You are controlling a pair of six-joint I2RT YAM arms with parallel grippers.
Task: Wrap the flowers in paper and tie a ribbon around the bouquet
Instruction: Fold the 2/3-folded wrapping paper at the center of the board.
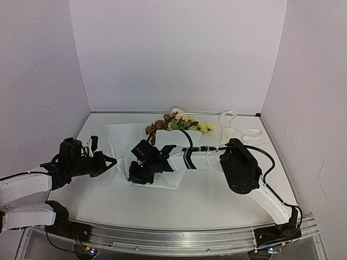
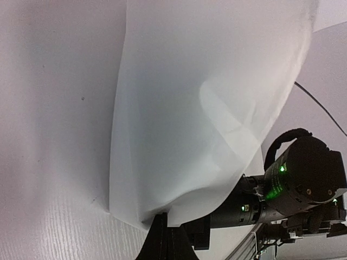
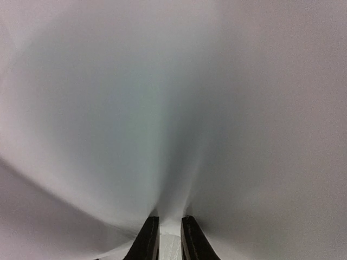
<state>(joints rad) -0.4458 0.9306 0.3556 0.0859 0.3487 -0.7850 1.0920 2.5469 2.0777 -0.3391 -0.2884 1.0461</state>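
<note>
**Two robot arms handle white paper beside flower bunch**

The left gripper is closed tight on the left-hand edge of the paper, lifting that side off the table. In the left wrist view the paper hangs like a broad white curtain, and its lowest corner runs down into the dark fingers. The right gripper reaches across from the right and is open at the near part of the same paper. Its wrist camera shows the two fingers parted, with the paper puckered into the narrow gap between them and white filling the rest of the view. The flowers lie at the far edge of the paper, with yellow, pink and cream blooms and green leaves spread in a row near the back wall. Their stems cannot be made out behind the folded paper and the right arm. The ribbon lies in loose loops on the table just right of the blooms, toward the back right corner, well apart from both grippers
</note>
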